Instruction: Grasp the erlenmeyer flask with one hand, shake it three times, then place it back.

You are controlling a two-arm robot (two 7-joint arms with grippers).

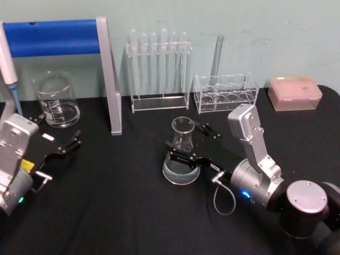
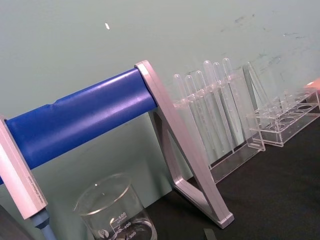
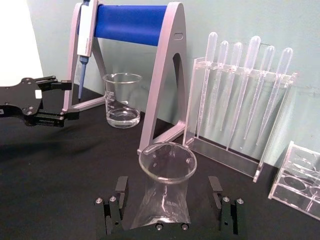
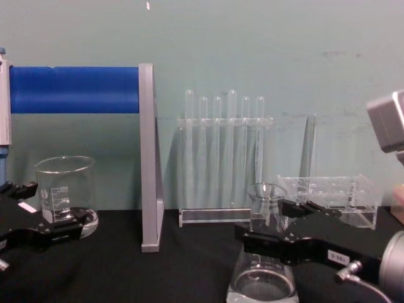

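Head view: noted erlenmeyer flask (image 1: 180,169) upright mid-way across the black table top (image 1: 117,202), clear conical glass. Lower wall partly masked by right gripper (image 1: 184,139), angled in from 4 o'clock, flat black fingers spread either side of the neck. Left gripper (image 1: 59,126) at 9 o'clock, fingers parted, holding nothing. Right wrist view: gaps visible between fingers and glass; flask base cut off. Chest view: thin layer of liquid in the wide base; contact with near finger hard to judge.
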